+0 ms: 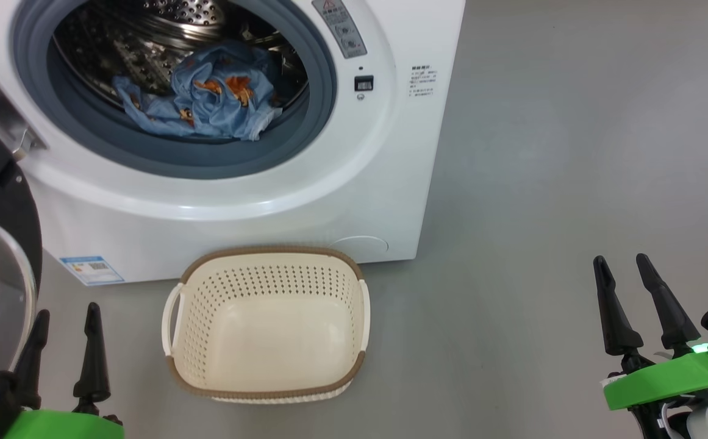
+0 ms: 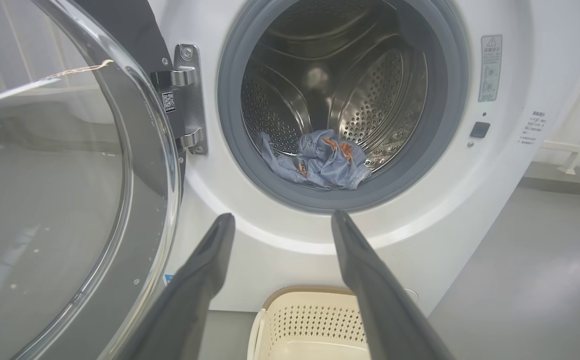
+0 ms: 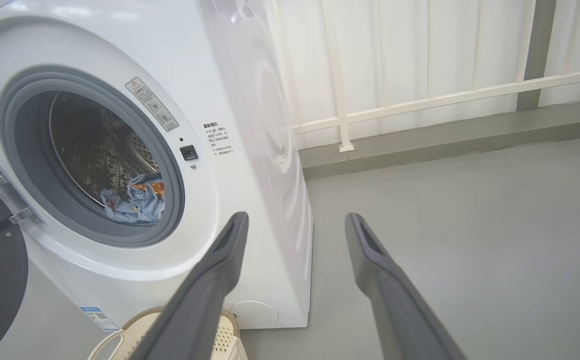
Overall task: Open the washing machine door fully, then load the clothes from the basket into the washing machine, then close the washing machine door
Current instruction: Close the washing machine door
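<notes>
The light blue clothes (image 1: pixel 207 100) with orange bears lie crumpled low in the steel drum (image 1: pixel 195 12) of the white washing machine (image 1: pixel 402 152). Its black door (image 1: pixel 0 201) stands open on the left. The cream basket (image 1: pixel 268 323) sits on the floor (image 1: pixel 543 183) against the machine's front. On the left tool (image 1: pixel 67 311) and the right tool (image 1: pixel 621 260) the 2 fingers are spread.

Head cam: above & just in front of the washing machine (image 1: pixel 360 183), tilted steeply down at its lower front, close in. The basket (image 1: pixel 268 251) right before the machine sits mid-frame.

L wrist cam: low, in front of the machine, slightly twd its hinge side, facing almost straight into the drum opening (image 2: pixel 369 100), near. The open washing machine door (image 2: pixel 45 200) takes that view's left.

R wrist cam: off the machine's front corner opposite the hinge, facing obliquely across the front & along its side wall.

All 3 share the drum opening w/ the clothes (image 1: pixel 219 97) inside, plus some of the basket's rim.
</notes>
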`<state>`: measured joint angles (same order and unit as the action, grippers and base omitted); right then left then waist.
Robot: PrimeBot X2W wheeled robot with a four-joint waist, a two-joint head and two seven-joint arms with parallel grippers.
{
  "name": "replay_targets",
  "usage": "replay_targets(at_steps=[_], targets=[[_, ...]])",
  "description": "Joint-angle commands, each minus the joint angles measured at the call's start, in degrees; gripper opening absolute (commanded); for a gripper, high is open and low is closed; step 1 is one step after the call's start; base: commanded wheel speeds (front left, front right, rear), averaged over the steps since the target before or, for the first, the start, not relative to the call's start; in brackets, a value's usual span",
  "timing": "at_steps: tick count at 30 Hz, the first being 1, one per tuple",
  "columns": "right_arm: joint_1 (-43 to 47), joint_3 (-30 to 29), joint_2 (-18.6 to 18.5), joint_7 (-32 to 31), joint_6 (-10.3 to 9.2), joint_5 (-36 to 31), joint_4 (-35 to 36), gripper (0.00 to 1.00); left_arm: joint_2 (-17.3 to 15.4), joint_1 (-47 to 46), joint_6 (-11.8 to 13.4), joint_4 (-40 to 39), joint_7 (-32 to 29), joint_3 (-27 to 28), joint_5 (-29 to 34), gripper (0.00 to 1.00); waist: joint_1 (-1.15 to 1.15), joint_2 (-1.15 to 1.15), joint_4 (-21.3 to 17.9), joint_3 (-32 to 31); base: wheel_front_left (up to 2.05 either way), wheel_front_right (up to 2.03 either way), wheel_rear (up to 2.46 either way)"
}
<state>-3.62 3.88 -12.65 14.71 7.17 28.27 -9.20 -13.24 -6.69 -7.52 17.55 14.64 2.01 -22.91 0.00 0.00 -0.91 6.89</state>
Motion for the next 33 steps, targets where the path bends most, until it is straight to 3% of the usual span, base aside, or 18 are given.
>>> replay_targets(at_steps=[1, 20, 33], targets=[[0.18, 0.98, -0.92, 0.29, 0.32, 0.37, 1.49, 1.00, -1.40, -1.21, 0.03, -1.60, 0.36, 2.13, 0.39, 1.00, 0.00, 0.00, 0.03, 0.00, -1.25, 1.25, 0.00], [0.13, 1.24, -1.02, 0.29, 0.32, 0.22, 1.56, 1.00, -0.93, -0.70, 0.03, -3.66, 0.36, 1.24, -0.82, 1.00, 0.00, 0.00, 1.43, -0.07, -0.29, 0.27, 0.01], [-0.72, 3.59, -2.13, 0.29, 0.32, -0.01, 1.36, 1.00, 2.07, 1.53, 0.03, -4.46, 0.36, 3.36, -1.63, 1.00, 0.00, 0.00, 7.41, -0.11, 0.00, 0.00, 0.00]])
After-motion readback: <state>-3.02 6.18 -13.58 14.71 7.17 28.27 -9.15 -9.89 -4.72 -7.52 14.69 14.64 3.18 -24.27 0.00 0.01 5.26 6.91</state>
